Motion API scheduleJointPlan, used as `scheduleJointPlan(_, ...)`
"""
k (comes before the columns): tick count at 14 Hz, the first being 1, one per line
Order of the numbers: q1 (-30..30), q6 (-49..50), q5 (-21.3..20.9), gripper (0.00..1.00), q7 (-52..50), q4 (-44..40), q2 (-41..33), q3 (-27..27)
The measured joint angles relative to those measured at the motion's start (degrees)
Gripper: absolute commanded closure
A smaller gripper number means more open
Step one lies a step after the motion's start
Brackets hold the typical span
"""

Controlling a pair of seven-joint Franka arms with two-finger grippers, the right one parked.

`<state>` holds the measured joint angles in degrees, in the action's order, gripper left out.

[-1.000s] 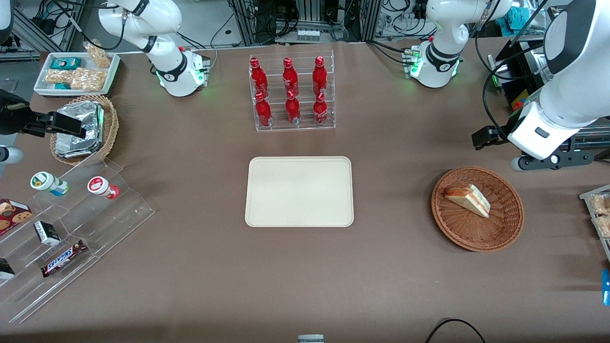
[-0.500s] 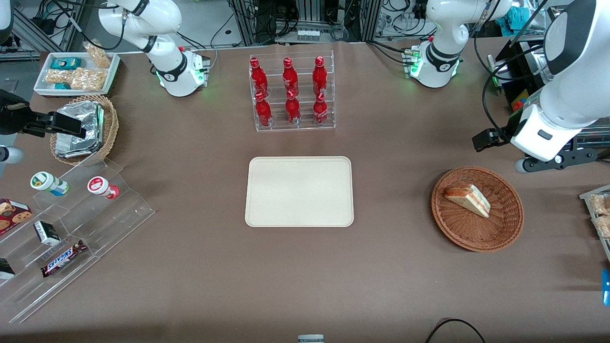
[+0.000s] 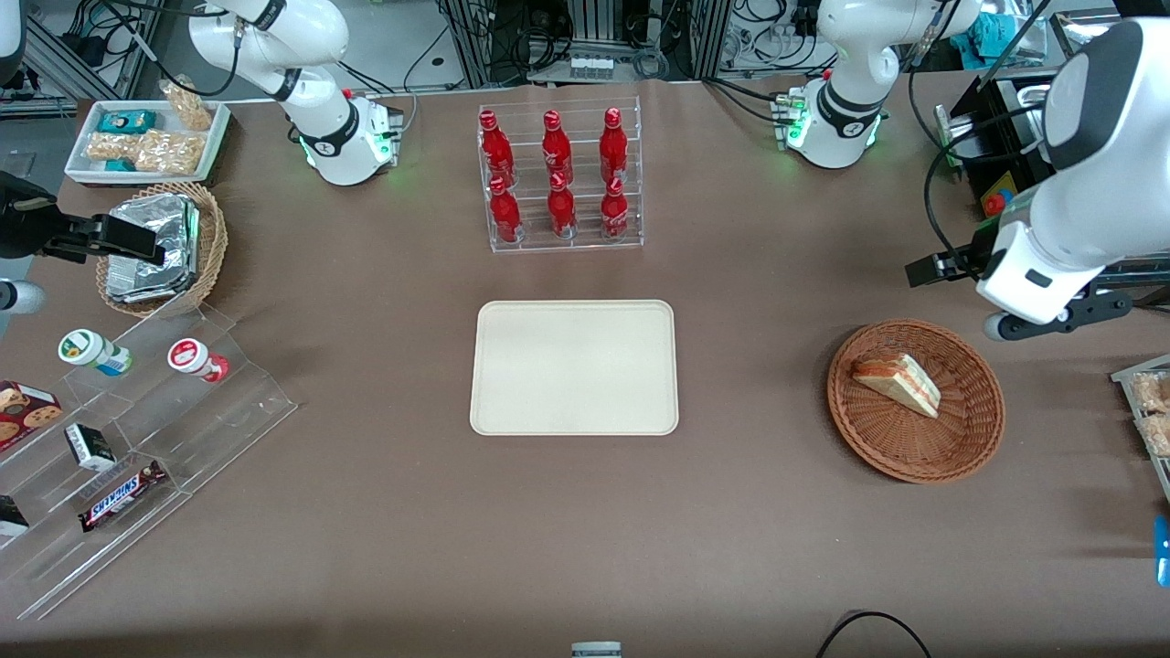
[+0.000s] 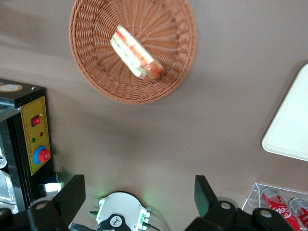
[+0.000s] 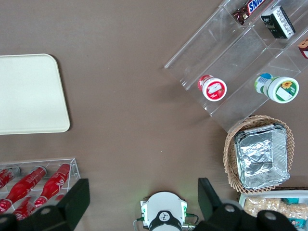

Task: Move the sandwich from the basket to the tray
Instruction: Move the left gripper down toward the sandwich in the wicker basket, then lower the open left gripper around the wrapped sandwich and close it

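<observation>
- Currently the sandwich [image 3: 897, 384] lies in the basket [image 3: 969, 439], a bit toward the basket's 11 o'clock in the front view, on its side with the red and pink filling edge showing.
- Basket sits on the brown counter [image 3: 777, 512] toward the working arm's end, roughly 3 o'clock from the tray [image 3: 574, 366] and well apart from it.
- Tray is bare, mid-counter, nearer the front camera than the bottle rack [image 3: 559, 178] at its 12 o'clock.
- Tool [image 4: 139, 195]: fingers [image 4: 72, 192] spread wide apart, nothing between them. It hangs above the counter, farther from the front camera than the basket and not touching it.
- In the front view the tool shows at about 1 o'clock from the basket, partly hidden by the white wrist housing.
- Wrist view: basket cut off at the top edge, sandwich fully visible, sandwich [image 4: 135, 53] slightly off basket centre; one rounded tray corner [image 4: 288, 120] is in view, plus the arm base with green lights [image 4: 122, 219].
- Rack holds six red bottles, all upright, in two rows.
- Parked arm's end of the counter: deeper tan basket with foil packets [image 3: 155, 247], white snack tray [image 3: 151, 137], clear stepped display [image 3: 137, 439] with cups and bars.
</observation>
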<state>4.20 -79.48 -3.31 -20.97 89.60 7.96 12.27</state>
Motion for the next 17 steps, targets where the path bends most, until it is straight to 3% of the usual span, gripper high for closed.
scheduleJointPlan(3,0.3,-4.8,-2.1,0.0,-0.1,3.2,2.3,-2.6)
scheduleJointPlan(7,0.5,-21.9,-2.2,0.0,-4.4,12.5,4.3,-5.9)
scheduleJointPlan(11,0.5,-38.6,-2.2,0.0,-16.9,20.8,6.6,-6.0)
scheduleJointPlan(17,0.5,-50.2,-2.2,0.0,-25.1,28.1,8.2,-6.0)
